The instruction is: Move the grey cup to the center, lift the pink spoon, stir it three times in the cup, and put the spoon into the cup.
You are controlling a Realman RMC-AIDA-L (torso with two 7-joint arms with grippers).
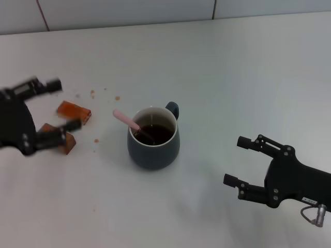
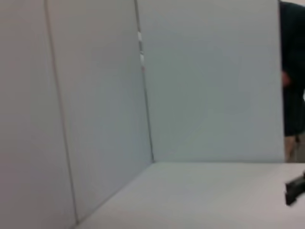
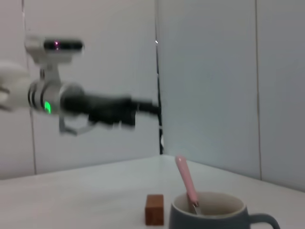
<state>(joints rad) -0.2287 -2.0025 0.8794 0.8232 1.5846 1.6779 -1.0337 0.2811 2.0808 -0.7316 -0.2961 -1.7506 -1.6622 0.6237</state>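
Note:
The grey cup (image 1: pixel 153 139) stands upright near the middle of the white table, holding dark liquid, with its handle pointing to the far right. The pink spoon (image 1: pixel 126 120) rests inside the cup and its handle leans out over the rim toward the left. In the right wrist view the spoon (image 3: pixel 186 183) sticks up out of the cup (image 3: pixel 214 213). My left gripper (image 1: pixel 64 105) hovers to the left of the cup, open and holding nothing. My right gripper (image 1: pixel 235 160) sits low at the right, open and empty, apart from the cup.
Two brown blocks (image 1: pixel 75 111) (image 1: pixel 58 136) lie left of the cup, by the left gripper's fingers. Small brown crumbs (image 1: pixel 93 93) dot the table near them. One block (image 3: pixel 154 209) shows in the right wrist view. A tiled wall (image 1: pixel 129 10) runs along the table's far edge.

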